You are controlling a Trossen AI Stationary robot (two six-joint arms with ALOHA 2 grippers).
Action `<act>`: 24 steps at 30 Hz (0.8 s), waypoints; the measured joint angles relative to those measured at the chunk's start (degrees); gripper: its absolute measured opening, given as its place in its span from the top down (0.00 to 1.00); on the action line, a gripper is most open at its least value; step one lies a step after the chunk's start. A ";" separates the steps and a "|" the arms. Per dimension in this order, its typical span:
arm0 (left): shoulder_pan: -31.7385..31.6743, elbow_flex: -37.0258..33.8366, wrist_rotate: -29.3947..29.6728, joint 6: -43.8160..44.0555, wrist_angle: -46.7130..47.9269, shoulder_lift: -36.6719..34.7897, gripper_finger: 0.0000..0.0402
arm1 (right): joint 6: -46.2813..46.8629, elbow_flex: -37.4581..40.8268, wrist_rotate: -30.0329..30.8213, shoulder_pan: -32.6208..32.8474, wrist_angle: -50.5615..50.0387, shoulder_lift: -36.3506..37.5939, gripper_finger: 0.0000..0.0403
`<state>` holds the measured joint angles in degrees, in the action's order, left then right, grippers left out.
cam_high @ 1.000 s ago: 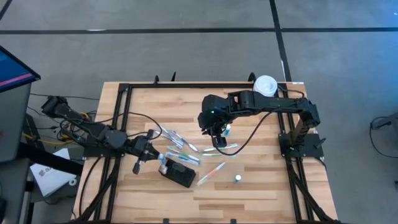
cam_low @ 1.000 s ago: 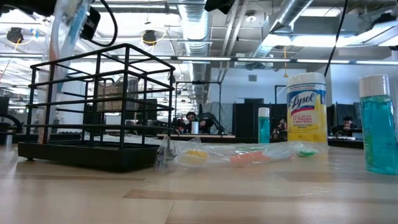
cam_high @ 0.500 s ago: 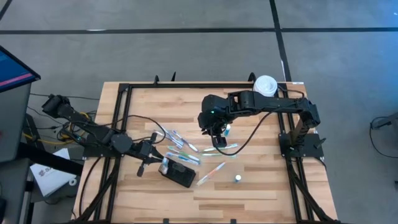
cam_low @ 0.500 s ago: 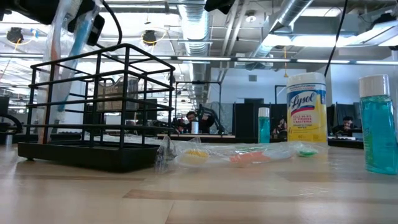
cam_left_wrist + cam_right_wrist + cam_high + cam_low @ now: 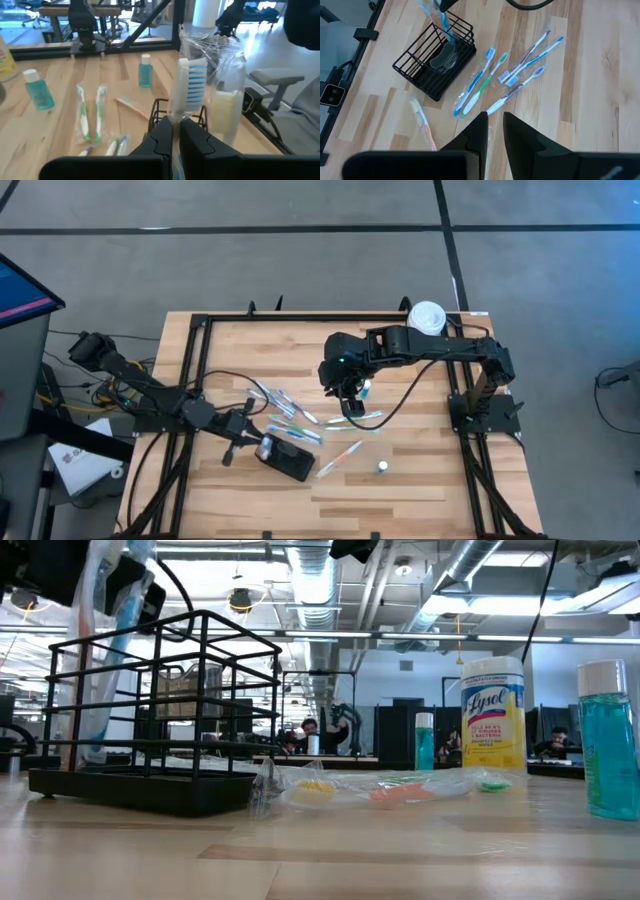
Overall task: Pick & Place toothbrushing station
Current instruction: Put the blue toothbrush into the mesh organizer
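Gripping: left gripper (image 5: pixel 172 131), fingers pressed together on a wrapped toothbrush with a blue-and-white bristle head (image 5: pixel 190 90), clear plastic wrap crinkled around it.
Position of left gripper: over the end of the black wire-sided rectangular holder (image 5: pixel 286 457) nearer the left arm, at the near-left part of the wooden table (image 5: pixel 420 480); in the low view the wrapped brush (image 5: pixel 112 630) hangs down into the holder's cage (image 5: pixel 160 710).
Toothbrushing station: black holder with wire walls and a solid base, standing upright on the table, set at an angle to the table edges; clear wrap visible inside it in the right wrist view (image 5: pixel 435 60).
Right gripper: raised above the middle of the table (image 5: pixel 347 392), dark fingers (image 5: pixel 475 132) slightly apart with a narrow gap, nothing seen between them.
Around the holder: several wrapped toothbrushes scattered on the wood, blue and green ones (image 5: pixel 480 82) just beside it, purple and blue ones (image 5: pixel 527 62) farther off, an orange-and-yellow one (image 5: pixel 422 122) on its other side.
Farther out: small bottles of blue-green liquid with white caps (image 5: pixel 37 90), a white-lidded yellow-labelled round canister (image 5: pixel 427 316) at the far right corner.
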<state>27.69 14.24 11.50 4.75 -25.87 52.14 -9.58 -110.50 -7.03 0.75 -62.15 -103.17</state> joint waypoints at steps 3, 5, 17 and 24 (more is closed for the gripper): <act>0.00 -1.58 -0.14 0.15 -1.82 0.00 0.99 | 0.00 0.00 0.00 0.00 0.00 -0.01 0.87; 0.02 -2.19 -0.14 0.18 -2.65 -0.02 0.99 | 0.00 0.00 0.00 0.00 0.00 -0.01 0.87; 0.00 -3.98 -0.07 0.22 -4.70 0.00 0.90 | 0.02 0.00 0.00 0.00 0.00 -0.01 0.87; 0.00 -3.98 1.63 0.20 -4.70 0.00 0.86 | 0.04 0.00 -0.02 0.00 0.00 -0.01 0.87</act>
<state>27.68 10.26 13.13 4.95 -30.57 52.14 -9.54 -110.50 -7.05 0.75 -62.15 -103.18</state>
